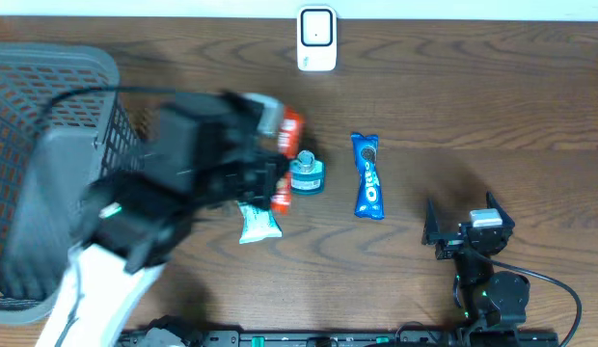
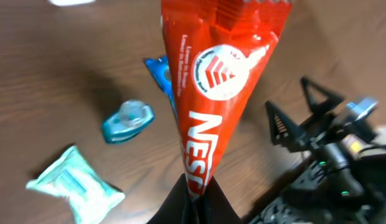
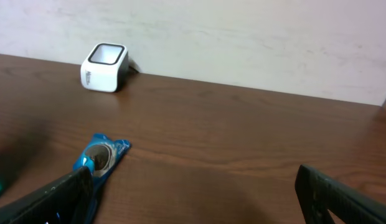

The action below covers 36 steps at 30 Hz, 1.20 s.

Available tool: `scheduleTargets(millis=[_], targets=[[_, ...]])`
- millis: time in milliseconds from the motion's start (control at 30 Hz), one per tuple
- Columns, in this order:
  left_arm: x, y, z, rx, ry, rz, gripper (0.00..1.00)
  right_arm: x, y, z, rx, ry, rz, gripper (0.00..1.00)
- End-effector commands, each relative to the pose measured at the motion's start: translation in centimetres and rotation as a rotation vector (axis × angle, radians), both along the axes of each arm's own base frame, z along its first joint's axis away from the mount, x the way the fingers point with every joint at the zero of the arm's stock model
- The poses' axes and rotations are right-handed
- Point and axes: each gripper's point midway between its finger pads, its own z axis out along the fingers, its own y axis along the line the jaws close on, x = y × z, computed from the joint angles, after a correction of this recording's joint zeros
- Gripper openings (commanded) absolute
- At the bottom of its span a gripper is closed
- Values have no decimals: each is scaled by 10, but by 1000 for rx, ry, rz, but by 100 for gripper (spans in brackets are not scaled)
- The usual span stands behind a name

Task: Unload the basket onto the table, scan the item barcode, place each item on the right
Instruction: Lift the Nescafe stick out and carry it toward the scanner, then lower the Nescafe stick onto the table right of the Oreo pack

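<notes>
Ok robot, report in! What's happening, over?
Left jaws shut on red packet, held up. Right jaws open, empty. Scanner at far edge, blue packet in between.

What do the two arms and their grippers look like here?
Both are mostly black. The left arm has a white lower link and a small green spot, though it is blurred. The right arm carries a pale grey block at the wrist, green lights, and a black cable looping beside it. The right gripper has two black tapered fingers.
</notes>
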Motion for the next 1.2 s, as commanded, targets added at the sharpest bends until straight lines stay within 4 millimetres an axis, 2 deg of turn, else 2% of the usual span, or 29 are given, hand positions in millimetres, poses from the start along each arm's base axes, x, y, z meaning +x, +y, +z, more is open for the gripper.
scheduleTargets(millis=[0,100,333,600,800,933,1167], targets=[[16,-21,-33,122,-5,-11,7,0,1,-2,-7,5,5,99],[25,-60,-61,142,17,-82,7,0,1,-2,-7,5,5,99],[25,-101,-108,197,75,-160,7,0,1,-2,-7,5,5,99],[20,-125,-161,270,151,-212,7,0,1,-2,-7,5,5,99],[8,-155,-173,262,119,-284,7,0,1,-2,-7,5,5,99],[10,-171,-180,243,96,-302,7,0,1,-2,-7,6,5,99],[7,-179,-219,268,170,-324,7,0,1,-2,-7,5,5,99]])
